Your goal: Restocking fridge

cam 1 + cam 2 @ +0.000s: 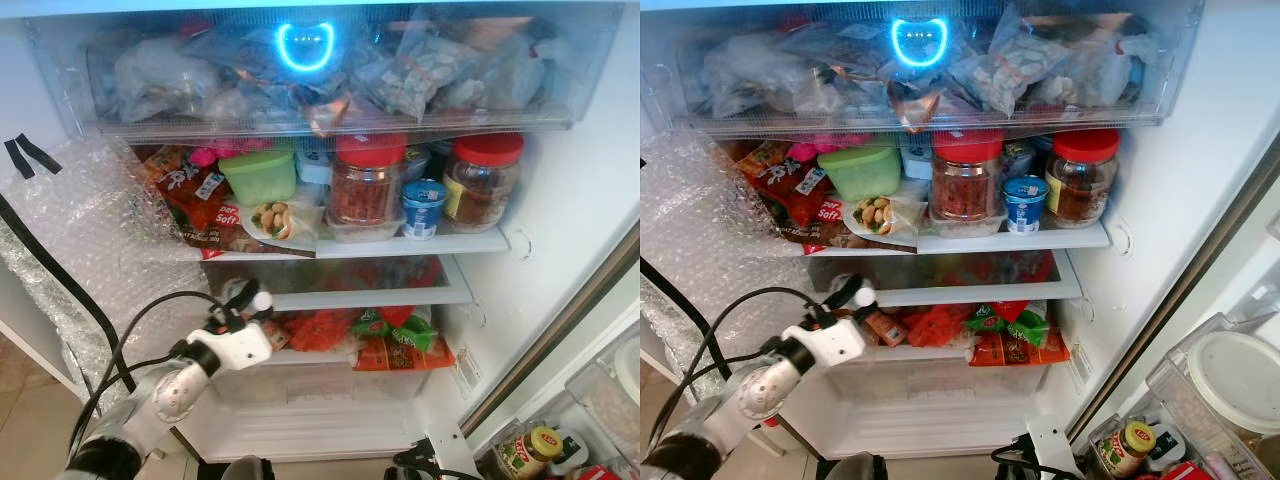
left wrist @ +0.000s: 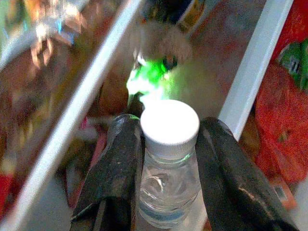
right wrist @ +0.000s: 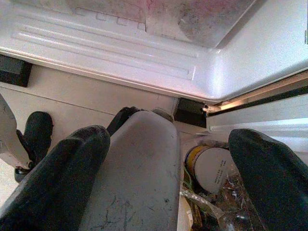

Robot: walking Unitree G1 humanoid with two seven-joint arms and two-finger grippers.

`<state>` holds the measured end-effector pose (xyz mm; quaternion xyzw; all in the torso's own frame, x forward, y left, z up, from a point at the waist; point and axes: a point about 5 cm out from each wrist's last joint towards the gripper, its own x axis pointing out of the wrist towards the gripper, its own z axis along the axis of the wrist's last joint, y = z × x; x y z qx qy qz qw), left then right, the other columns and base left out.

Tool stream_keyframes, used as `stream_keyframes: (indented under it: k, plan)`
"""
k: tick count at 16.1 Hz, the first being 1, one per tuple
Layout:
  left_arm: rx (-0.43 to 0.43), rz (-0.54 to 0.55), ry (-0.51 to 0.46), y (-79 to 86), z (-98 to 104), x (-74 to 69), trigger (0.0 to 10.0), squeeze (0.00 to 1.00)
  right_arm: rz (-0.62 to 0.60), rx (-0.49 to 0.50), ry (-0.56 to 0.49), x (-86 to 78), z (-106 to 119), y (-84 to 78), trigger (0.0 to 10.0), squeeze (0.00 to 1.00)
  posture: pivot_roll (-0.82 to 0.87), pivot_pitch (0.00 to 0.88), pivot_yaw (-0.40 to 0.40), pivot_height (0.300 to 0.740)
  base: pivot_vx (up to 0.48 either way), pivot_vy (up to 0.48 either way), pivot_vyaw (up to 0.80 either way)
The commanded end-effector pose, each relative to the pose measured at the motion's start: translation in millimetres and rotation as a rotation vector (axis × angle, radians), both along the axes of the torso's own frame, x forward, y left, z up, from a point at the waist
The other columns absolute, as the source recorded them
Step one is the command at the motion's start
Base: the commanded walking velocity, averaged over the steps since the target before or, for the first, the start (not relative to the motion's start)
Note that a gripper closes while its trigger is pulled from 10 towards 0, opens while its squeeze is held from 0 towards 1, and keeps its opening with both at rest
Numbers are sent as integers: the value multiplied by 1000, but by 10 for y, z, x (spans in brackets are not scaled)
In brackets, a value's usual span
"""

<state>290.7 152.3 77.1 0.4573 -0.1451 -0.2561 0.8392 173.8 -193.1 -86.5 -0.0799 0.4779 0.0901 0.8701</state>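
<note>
My left gripper is shut on a small clear water bottle with a white cap. It holds the bottle at the left end of the fridge's lower shelf, cap pointing into the fridge. In the left wrist view both black fingers press the bottle's neck and shoulders. Red and green snack packets lie under that shelf, just right of the gripper. My right gripper hangs low and open by the door's bottom bin.
The middle shelf carries two red-lidded jars, a green tub, a blue yogurt cup and red packets. A crammed clear drawer is above, bubble wrap on the left, and door bins with a yellow-lidded jar lower right.
</note>
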Motion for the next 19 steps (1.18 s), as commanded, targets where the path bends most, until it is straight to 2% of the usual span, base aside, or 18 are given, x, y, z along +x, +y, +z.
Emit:
stream_keyframes:
  k: [1, 4, 7, 8, 10, 13, 14, 16, 18, 19]
  plan:
    - [25, -18, -42, -5, 49, 29, 10000, 0, -32, -9, 6, -37, -12, -42, 10000, 0, 13, 0, -4, 647, 0, 0, 0]
    - [36, -3, -115, -32, 76, 80, 10000, 0, -39, 1, -6, -26, -6, -35, 10000, 0, 13, 0, -4, 647, 0, 0, 0]
    - [-15, 68, -81, 37, 15, 109, 10000, 0, -46, 6, -14, -16, -1, -33, 10000, 0, 8, 0, -2, 647, 0, 0, 0]
    - [-85, 125, -60, 81, 12, 130, 10000, 0, -45, 6, -16, -12, 1, -34, 10000, 0, 9, 0, -3, 647, 0, 0, 0]
    - [-282, 285, -20, 236, 12, 174, 10000, 0, -46, 10, -22, -2, 6, -29, 10000, 0, 8, 0, -6, 647, 0, 0, 0]
    - [-343, 330, 51, 284, -76, 152, 10000, 0, -46, 9, -25, 3, 9, -31, 10000, 0, 9, 0, -7, 647, 0, 0, 0]
    - [-404, 358, 96, 304, -124, 133, 10000, 0, -47, 10, -26, 1, 9, -33, 10000, 0, 5, 0, -3, 647, 0, 0, 0]
    - [-464, 388, 159, 329, -187, 113, 10000, 0, -48, 10, -26, 0, 9, -36, 10000, 0, 6, 0, -6, 647, 0, 0, 0]
    - [-564, 452, 286, 402, -321, 72, 10000, 0, -45, 11, -26, 0, 9, -35, 10000, 0, 11, 0, -8, 647, 0, 0, 0]
    - [-601, 479, 319, 442, -351, 67, 10000, 0, -45, 11, -27, 0, 9, -35, 10000, 0, 11, 0, -8, 647, 0, 0, 0]
